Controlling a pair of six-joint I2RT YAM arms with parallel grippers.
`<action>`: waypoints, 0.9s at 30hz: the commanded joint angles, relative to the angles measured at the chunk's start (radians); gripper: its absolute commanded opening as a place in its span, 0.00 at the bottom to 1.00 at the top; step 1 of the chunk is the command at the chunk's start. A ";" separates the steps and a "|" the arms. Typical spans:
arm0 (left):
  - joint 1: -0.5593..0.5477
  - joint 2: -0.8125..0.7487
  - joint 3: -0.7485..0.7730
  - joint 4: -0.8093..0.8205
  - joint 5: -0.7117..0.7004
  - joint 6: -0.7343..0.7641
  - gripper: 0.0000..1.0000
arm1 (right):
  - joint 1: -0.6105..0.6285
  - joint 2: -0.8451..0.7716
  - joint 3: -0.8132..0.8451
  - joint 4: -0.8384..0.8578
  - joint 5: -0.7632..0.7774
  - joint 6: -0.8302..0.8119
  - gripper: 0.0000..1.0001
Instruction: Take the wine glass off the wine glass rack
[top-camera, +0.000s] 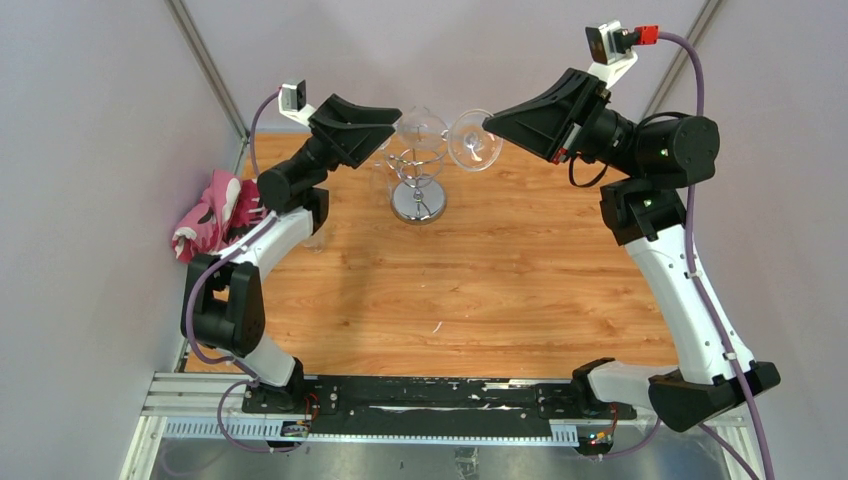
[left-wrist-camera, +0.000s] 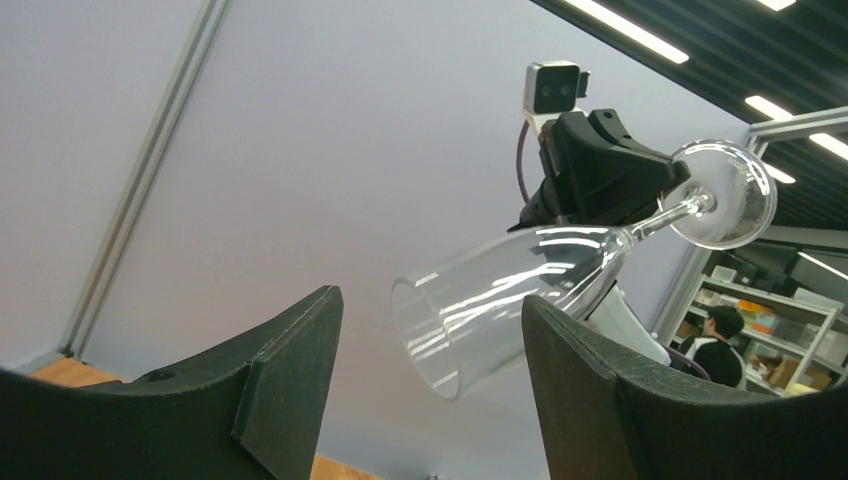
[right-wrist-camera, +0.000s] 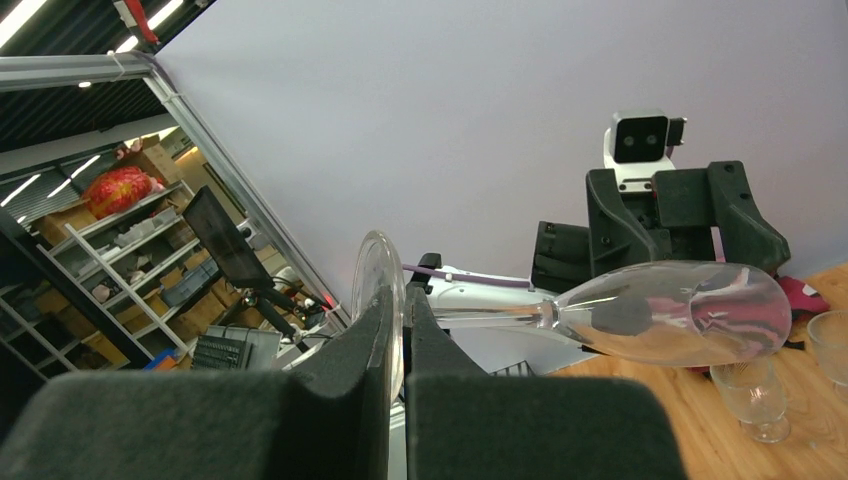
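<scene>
Chrome wire wine glass rack (top-camera: 418, 185) with round disc base stands on the wooden desk (top-camera: 500, 280), the clear wine glass (right-wrist-camera: 680, 310) tilted in the air above it. Right gripper (right-wrist-camera: 400, 320) jaws pinch its round foot; left gripper (left-wrist-camera: 430, 330) jaws gape wide by its bowl. Small clear glasses (right-wrist-camera: 750, 400) stand nearby.
</scene>
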 joint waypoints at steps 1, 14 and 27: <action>-0.004 -0.020 -0.017 0.054 0.011 -0.014 0.72 | 0.034 -0.002 0.059 0.028 0.016 -0.048 0.00; -0.038 -0.127 -0.078 0.054 0.018 -0.029 0.72 | 0.035 0.078 0.079 0.093 0.022 -0.017 0.00; -0.101 -0.278 -0.120 0.053 0.034 -0.033 0.62 | 0.012 0.092 -0.039 0.261 0.026 0.105 0.00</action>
